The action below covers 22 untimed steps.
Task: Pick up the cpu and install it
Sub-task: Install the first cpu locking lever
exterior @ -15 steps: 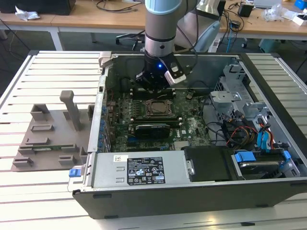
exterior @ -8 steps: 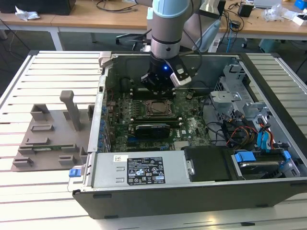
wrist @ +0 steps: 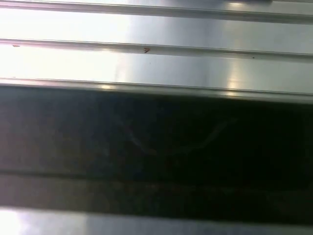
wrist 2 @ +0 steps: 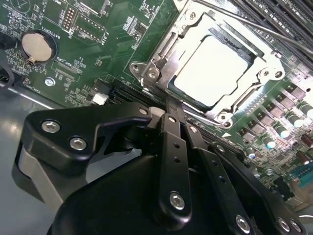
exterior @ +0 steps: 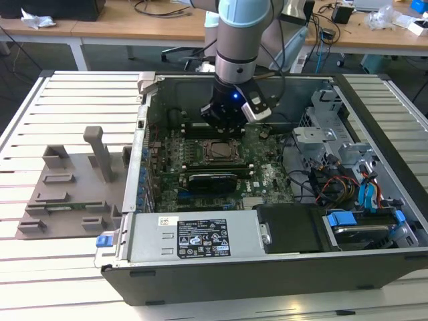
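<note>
With the cpu (wrist 2: 215,71) already lying flat inside the metal socket frame (wrist 2: 151,68), the claw (wrist 2: 168,110), fingers closed together and holding nothing, should hover just beside it without nudging the frame.

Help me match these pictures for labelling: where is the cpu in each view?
Exterior view: cpu mid-motherboard, inside the case.
Second wrist view: cpu in the socket frame, beyond the gripper.
First wrist view: ribbed metal surface, dark band.
Shared landmark: the socket frame.
</note>
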Each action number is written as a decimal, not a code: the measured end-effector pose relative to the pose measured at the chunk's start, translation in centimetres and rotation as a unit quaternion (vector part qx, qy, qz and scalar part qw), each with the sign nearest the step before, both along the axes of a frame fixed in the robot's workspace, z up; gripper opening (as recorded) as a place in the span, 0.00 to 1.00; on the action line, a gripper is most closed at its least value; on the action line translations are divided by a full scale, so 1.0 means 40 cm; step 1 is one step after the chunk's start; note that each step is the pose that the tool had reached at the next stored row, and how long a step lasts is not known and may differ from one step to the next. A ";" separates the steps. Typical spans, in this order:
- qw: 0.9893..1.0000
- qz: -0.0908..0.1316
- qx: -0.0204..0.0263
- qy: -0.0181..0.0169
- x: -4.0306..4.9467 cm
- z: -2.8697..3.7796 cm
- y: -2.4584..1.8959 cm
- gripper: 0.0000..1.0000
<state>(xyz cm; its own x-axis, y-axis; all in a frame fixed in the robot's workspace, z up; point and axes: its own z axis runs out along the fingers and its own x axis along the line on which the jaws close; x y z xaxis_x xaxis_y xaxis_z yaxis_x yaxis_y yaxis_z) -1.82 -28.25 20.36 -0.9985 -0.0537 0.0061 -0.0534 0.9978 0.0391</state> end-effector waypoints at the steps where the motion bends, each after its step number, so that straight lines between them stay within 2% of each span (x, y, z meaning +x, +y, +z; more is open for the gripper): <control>1: 1.000 0.000 0.000 0.000 0.002 -0.002 0.000 0.11; 5: 1.000 0.000 0.000 0.000 0.007 -0.007 0.000 0.11; 11: 1.000 0.000 -0.001 0.001 0.007 -0.006 -0.002 0.11; 12: 1.000 0.000 0.001 0.000 0.008 -0.008 0.000 0.11; 17: 1.000 0.000 0.000 0.000 0.008 -0.008 0.004 0.11; 19: 1.000 0.000 0.000 0.000 0.009 -0.002 0.005 0.11; 20: 1.000 0.000 -0.002 0.000 0.008 0.010 0.004 0.11; 22: 1.000 0.000 -0.004 0.000 0.008 0.017 0.004 0.11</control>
<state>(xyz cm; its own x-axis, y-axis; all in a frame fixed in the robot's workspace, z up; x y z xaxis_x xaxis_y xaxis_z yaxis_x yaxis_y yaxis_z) -1.50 -28.09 21.05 -0.9985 -0.0537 0.0064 -0.0535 0.9981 0.0315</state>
